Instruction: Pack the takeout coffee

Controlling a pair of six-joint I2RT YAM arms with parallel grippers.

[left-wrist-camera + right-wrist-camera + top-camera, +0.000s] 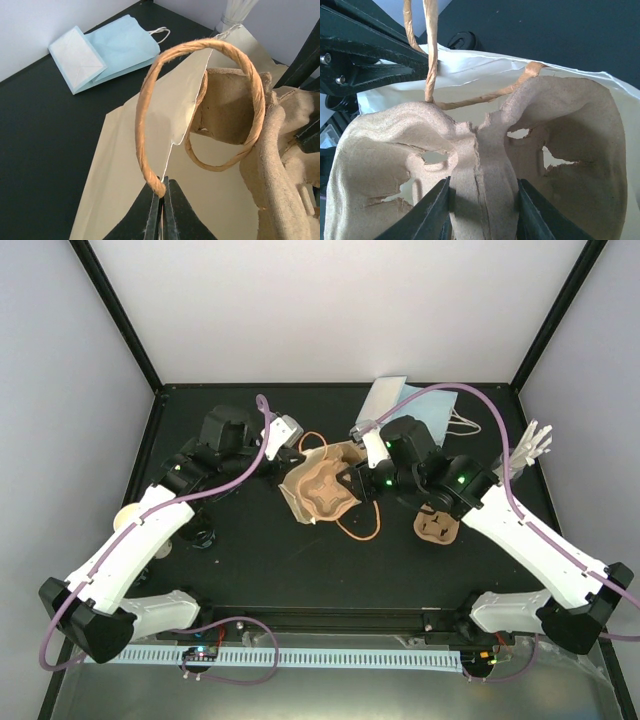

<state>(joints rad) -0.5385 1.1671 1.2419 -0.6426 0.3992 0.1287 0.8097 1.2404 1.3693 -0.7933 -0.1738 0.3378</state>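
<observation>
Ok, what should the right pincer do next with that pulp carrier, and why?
Probably ease the pulp carrier deeper into the tan bag. The right pincer grips its centre ridge at the bag's mouth, and the left pincer pinches one bag handle, so the mouth stands open.

My moulded-pulp cup carrier (480, 150) is plain brown; the open paper bag (125, 170) cream with tan twisted-paper handles (144, 107); the flat paper bag (117, 50) pale blue; my table (45, 150) black.
</observation>
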